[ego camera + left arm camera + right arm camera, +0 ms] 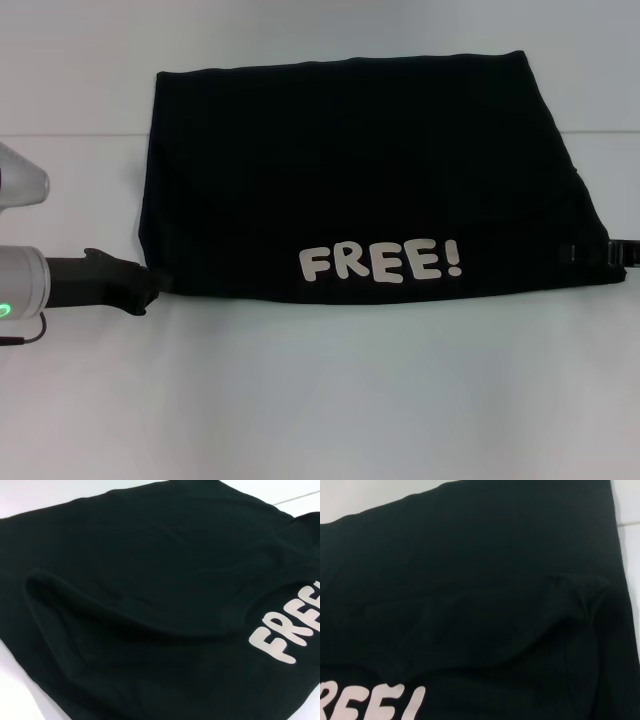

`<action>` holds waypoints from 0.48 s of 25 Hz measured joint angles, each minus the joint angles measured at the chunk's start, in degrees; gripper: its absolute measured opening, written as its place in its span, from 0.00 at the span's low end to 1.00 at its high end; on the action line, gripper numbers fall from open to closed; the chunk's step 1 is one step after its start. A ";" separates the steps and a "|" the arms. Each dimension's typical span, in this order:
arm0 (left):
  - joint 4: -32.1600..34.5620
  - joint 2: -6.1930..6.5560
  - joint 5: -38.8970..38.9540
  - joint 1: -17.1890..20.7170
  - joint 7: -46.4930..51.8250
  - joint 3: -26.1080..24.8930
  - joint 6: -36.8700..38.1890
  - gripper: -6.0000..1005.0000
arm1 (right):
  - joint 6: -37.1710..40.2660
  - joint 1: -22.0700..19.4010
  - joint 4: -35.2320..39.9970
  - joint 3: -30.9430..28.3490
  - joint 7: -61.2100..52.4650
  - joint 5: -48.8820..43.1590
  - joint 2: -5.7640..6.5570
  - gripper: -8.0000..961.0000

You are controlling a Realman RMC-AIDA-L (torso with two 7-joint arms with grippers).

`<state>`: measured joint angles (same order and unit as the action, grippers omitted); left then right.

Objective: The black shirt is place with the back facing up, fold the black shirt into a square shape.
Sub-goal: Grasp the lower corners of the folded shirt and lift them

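Left gripper (148, 285) sat lowest in the head view, at the near-left corner of the black shirt (360, 180), arm coming in roughly level from the table's left edge, black wrist section laid almost horizontal with a green indicator lit on the silver link behind it. Tip was touching or just under the shirt's near-left hem; fingers blended into the black cloth, so couldn't tell whether the claw was apart, together or clamped on fabric. Right gripper (592, 252) was mostly hidden: only a bit of black hardware poked out at the shirt's near-right corner, close to the table's right edge, against or under the hem. Its claw state couldn't be read either. Shirt lay flat on the white table (320, 400), folded into a wide rectangle-ish panel spanning most of the table's middle, far edge toward the back, near edge carrying the white "FREE!" lettering (381, 262) right-way-up to the head camera. Left wrist view showed only shirt (150, 580) with a soft fold ridge and part of the lettering (287, 632); right wrist view likewise, shirt (470, 580) with a raised crease and lettering (370, 705) at the frame edge.
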<state>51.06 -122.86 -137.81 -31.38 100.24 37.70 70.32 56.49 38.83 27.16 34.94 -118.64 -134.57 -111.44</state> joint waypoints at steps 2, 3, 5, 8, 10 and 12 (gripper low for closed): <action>0.00 0.05 -0.10 -0.07 0.01 0.00 0.00 0.02 | 0.39 -0.10 -0.02 -0.06 -0.01 0.08 -0.04 0.69; 0.00 0.08 -0.12 -0.10 0.01 0.00 0.00 0.02 | 0.79 -0.25 0.11 -0.21 0.00 0.20 -0.05 0.68; 0.00 0.14 -0.15 -0.15 0.02 0.00 -0.01 0.02 | 1.36 -0.54 0.49 -0.45 0.00 0.42 -0.05 0.66; 0.00 0.16 -0.17 -0.17 0.03 0.00 -0.11 0.02 | 1.55 -0.80 0.65 -0.56 -0.02 0.48 -0.04 0.56; 0.00 0.16 -0.15 -0.17 0.05 0.00 -0.14 0.02 | 1.50 -0.96 0.70 -0.60 -0.02 0.48 -0.03 0.46; 0.00 0.16 -0.10 -0.12 0.09 0.00 -0.16 0.02 | 1.46 -1.10 0.75 -0.68 -0.01 0.48 -0.02 0.37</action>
<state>51.06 -122.70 -137.90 -31.50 100.33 37.70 70.16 57.95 37.72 27.91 34.26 -118.66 -134.09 -111.46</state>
